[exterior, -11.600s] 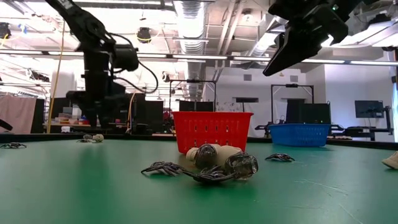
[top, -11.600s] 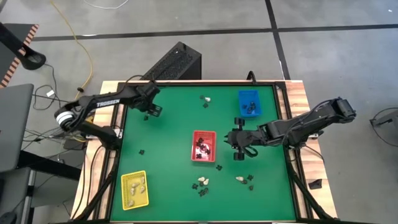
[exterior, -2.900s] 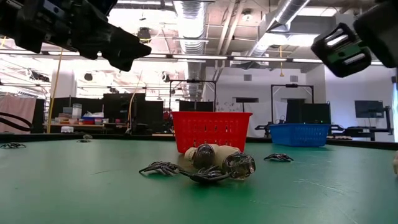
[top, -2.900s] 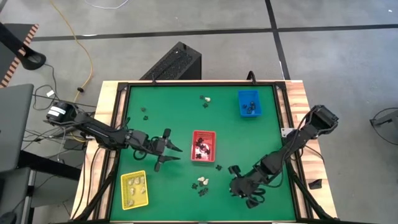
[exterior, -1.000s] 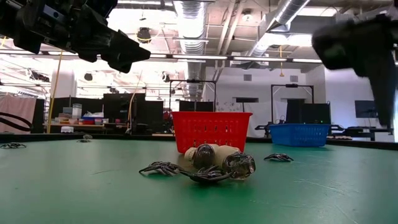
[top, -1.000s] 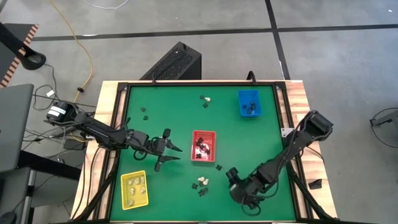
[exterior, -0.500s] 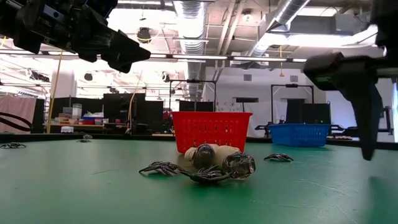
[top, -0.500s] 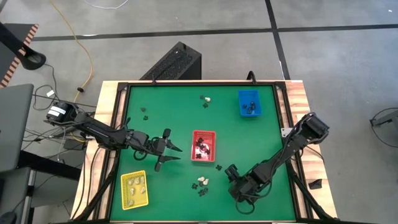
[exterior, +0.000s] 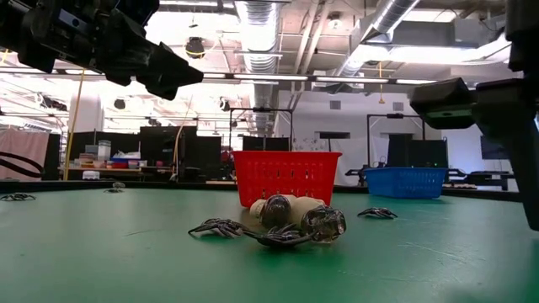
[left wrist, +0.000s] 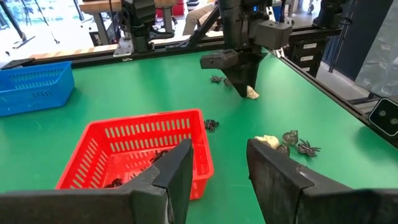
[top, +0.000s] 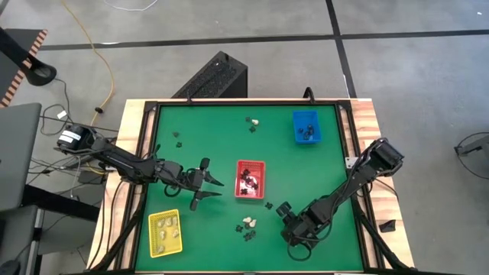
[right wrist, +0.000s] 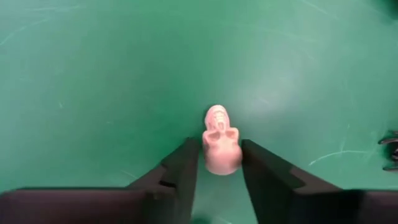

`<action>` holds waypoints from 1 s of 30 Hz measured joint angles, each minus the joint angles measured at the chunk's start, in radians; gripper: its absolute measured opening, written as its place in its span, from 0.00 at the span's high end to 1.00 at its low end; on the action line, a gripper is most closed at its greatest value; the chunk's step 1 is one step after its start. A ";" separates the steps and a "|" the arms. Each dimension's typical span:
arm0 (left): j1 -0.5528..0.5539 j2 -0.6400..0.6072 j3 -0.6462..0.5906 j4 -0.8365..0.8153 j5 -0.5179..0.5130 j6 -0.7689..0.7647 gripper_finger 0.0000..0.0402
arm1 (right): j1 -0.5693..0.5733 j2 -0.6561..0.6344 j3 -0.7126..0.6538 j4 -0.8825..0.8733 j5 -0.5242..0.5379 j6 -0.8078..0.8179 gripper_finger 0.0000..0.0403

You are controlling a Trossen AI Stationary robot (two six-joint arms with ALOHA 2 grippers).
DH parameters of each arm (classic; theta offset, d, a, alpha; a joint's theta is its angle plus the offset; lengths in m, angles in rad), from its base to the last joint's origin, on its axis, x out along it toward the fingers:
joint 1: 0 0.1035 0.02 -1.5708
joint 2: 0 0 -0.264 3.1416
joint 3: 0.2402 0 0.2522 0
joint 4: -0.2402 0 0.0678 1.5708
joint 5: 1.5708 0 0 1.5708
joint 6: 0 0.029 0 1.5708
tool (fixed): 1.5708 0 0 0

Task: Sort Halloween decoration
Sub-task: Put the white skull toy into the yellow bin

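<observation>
A cream skull piece [right wrist: 221,148] of the Halloween decoration lies on the green mat near the table's near right. My right gripper [right wrist: 220,163] points steeply down with one finger on each side of it. In the high view the gripper [top: 294,226] hides the skull, but the left wrist view shows it [left wrist: 252,93] under the fingers. My left gripper [left wrist: 217,168] waits open and empty above the mat, left of the red tray [top: 250,179]. A cluster of cream and black pieces [top: 248,225] lies just left of my right gripper. My right gripper has the skull's two sides [right wrist: 206,152] between its two fingers, which stand close against them. They come from above, slanting down. The skull lies face up with its back on the mat.
A blue tray [top: 306,127] with black pieces sits at the far right. A yellow tray [top: 165,232] with cream pieces sits at the near left. Loose pieces lie at the far middle [top: 252,121], at the far left [top: 177,137] and near the red tray [top: 269,204].
My right gripper has sunk toward the mat, shifted toward the near edge and tipped further downward over the skull. The left arm has risen and moved toward the near edge.
</observation>
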State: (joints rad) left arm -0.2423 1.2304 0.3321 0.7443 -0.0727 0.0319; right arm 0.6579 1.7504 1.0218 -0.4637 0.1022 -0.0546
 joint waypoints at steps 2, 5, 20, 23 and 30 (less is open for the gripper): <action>0.000 0.000 0.000 0.000 0.000 0.000 0.65 | -0.001 0.000 0.000 0.000 0.001 -0.001 0.69; 0.000 0.000 0.000 0.000 0.000 -0.001 0.65 | -0.005 0.000 0.000 0.001 0.001 0.001 0.74; 0.000 0.000 0.000 -0.008 -0.004 0.000 0.65 | -0.088 -0.001 0.121 0.287 0.035 -0.129 0.71; 0.000 0.000 0.000 -0.018 -0.004 -0.003 0.65 | -0.135 0.009 0.120 0.464 0.031 -0.222 0.71; 0.000 0.000 0.000 -0.056 -0.049 0.009 0.65 | -0.261 0.150 0.172 0.871 -0.139 -0.428 0.70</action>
State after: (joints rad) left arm -0.2420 1.2304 0.3317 0.6885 -0.1219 0.0406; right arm 0.3973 1.9000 1.1940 0.4070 -0.0371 -0.4831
